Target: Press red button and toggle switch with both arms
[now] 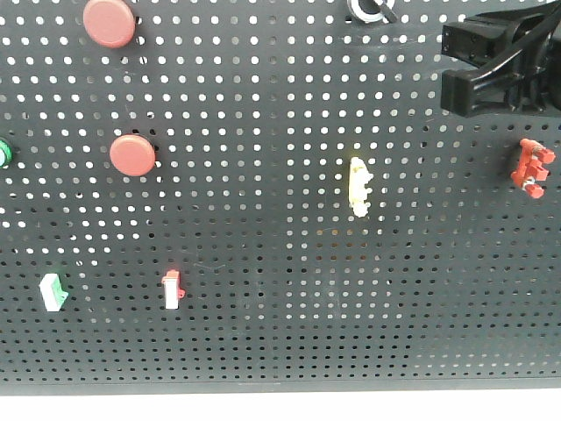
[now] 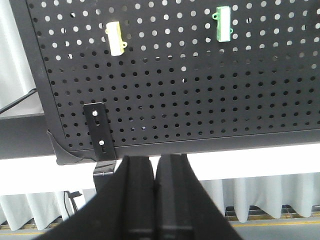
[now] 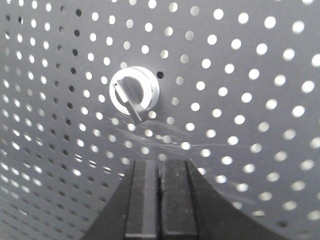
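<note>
Left gripper (image 2: 156, 200): fingers pressed together, empty, below the pegboard (image 2: 200, 100).
Right gripper (image 3: 160, 200): closed, empty, just under the rotary switch (image 3: 134, 91).
Red buttons (image 1: 133, 154): upper left.

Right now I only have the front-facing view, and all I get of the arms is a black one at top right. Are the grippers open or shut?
Observer: Both are shut. The wrist views show the fingers of the left gripper and the right gripper pressed together, holding nothing.
Operator: What is the right one pointing at?
Observer: A silver rotary knob on the pegboard. It is just above the fingertips in the right wrist view, with a gap between them.
Operator: And the left?
Observer: It sits below the pegboard's bottom edge. A yellow switch and a green switch are higher up, well clear of it.
</note>
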### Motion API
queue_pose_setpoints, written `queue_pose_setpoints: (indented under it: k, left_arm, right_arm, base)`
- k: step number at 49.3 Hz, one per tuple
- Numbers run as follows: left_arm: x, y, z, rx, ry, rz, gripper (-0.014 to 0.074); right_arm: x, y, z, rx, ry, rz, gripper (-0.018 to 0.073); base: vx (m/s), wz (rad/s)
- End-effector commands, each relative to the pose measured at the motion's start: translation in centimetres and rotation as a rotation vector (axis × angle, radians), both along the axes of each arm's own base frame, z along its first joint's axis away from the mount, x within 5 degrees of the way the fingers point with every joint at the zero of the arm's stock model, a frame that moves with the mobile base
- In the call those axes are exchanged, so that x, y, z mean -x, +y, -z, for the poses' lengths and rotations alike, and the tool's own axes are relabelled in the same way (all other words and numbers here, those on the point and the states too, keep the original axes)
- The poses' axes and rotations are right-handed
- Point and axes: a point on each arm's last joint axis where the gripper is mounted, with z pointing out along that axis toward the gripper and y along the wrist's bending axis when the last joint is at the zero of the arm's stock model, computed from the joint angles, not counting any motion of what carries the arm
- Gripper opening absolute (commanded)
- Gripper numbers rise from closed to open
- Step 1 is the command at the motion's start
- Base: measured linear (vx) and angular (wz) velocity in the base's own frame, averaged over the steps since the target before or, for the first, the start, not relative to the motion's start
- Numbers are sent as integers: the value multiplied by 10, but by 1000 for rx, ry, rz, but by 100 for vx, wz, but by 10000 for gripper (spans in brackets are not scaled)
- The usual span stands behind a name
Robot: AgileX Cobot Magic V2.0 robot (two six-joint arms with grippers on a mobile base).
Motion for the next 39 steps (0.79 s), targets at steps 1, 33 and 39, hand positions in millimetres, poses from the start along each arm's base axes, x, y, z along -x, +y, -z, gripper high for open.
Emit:
queue_pose_setpoints:
  k: [1,33,39]
  left_arm:
    - [-1,1,4,19,-53,-6,1]
    - [-1,1,4,19,-53,-6,1]
    - [-1,1,4,19,-53,-6,1]
  right_arm:
    - [17,-10,-17,57,-133,25,-3]
    - [153,-99,273,-215,159,413,-3]
    - [159,-99,302,-263,178,415,-3]
  base:
    - [0,0]
    - [0,0]
    - [0,0]
